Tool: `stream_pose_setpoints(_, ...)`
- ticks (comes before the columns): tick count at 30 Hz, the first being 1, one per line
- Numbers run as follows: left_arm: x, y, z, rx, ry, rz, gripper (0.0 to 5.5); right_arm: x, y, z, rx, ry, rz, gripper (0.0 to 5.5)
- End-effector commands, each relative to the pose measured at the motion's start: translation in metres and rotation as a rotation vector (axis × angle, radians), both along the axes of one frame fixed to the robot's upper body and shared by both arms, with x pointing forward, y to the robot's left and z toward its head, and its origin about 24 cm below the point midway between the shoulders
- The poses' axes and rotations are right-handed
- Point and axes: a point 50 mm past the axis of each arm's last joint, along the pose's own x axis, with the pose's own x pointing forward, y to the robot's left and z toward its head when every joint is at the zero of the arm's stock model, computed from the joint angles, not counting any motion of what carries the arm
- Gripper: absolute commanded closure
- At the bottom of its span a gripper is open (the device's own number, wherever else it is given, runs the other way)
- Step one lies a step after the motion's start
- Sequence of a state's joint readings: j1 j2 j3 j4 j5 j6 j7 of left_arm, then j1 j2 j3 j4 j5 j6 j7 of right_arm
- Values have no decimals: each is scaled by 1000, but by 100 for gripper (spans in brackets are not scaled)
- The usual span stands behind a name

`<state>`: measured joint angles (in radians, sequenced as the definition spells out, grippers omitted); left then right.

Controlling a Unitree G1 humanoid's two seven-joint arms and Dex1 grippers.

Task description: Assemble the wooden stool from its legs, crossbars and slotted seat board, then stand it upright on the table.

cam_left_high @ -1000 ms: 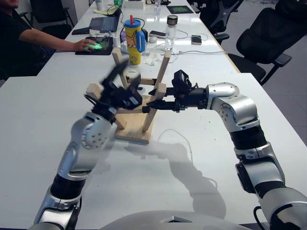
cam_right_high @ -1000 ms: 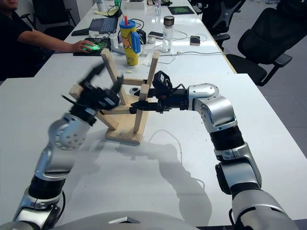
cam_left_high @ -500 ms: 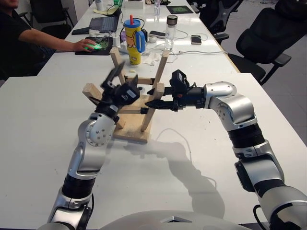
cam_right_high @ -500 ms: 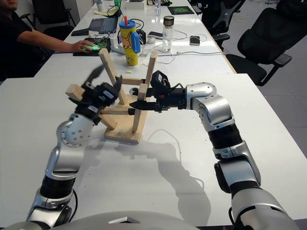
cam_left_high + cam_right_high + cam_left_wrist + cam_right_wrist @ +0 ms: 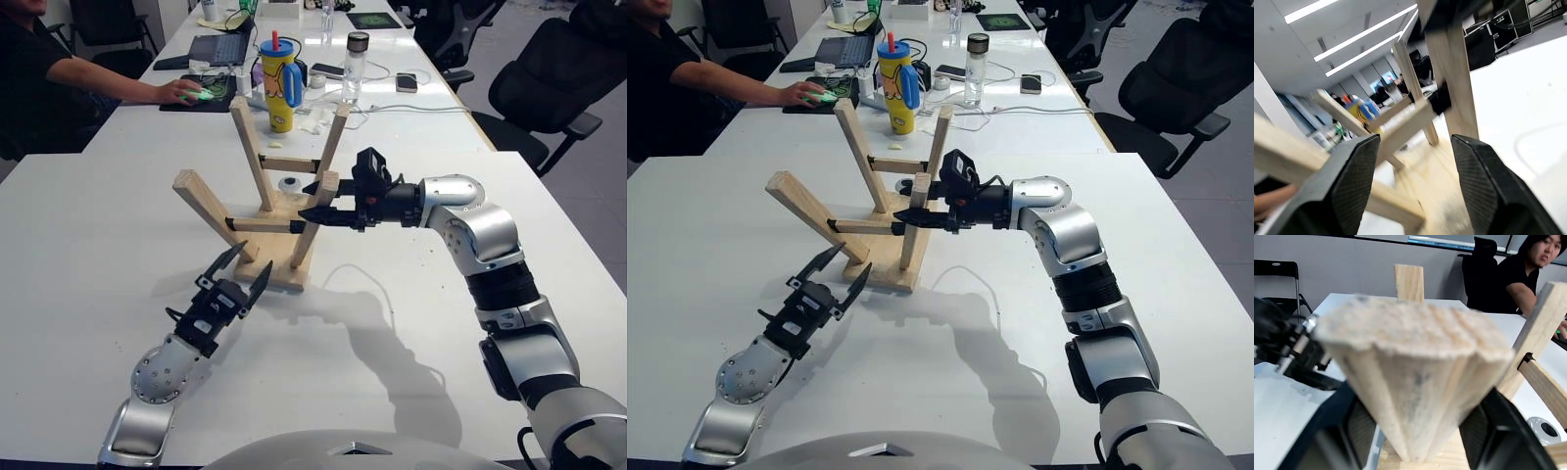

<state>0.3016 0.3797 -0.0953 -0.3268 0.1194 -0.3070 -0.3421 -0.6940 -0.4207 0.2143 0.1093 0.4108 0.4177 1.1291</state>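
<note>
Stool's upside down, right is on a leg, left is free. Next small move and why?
Probably bring the left gripper to the seat board's near edge and grasp it. The stool rests seat down, legs up; the right gripper is shut on the front leg, and the left is open, clear of the wood. Turning it over likely needs two holds.

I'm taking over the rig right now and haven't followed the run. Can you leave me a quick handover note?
Left gripper: open, empty, low over the table beside the seat board.
Right gripper: shut on the near right leg.
Stool: upside down, seat board flat on the table, four legs up, crossbars fitted; the left leg leans far outward.
Done: the parts look joined.
Left: probably flip the stool upright.
</note>
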Motion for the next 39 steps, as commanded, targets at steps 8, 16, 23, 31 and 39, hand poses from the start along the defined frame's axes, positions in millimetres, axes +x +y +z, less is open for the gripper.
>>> stream_pose_setpoints(8,36,7,-35,-99,244,161,278,-19,8,-32,-174,17,114,345)
stream_pose_setpoints(16,35,4,-59,-25,418,180,278,-7,2,-42,-173,113,41,345)
stream_pose_setpoints(23,30,-3,-92,27,650,182,278,6,-5,-37,-151,122,16,345)
stream_pose_setpoints(31,26,-10,-108,100,771,230,393,10,-36,-22,-88,96,-132,238)
stream_pose_setpoints(39,45,-28,-105,35,782,265,515,-8,-74,6,269,125,-331,282)
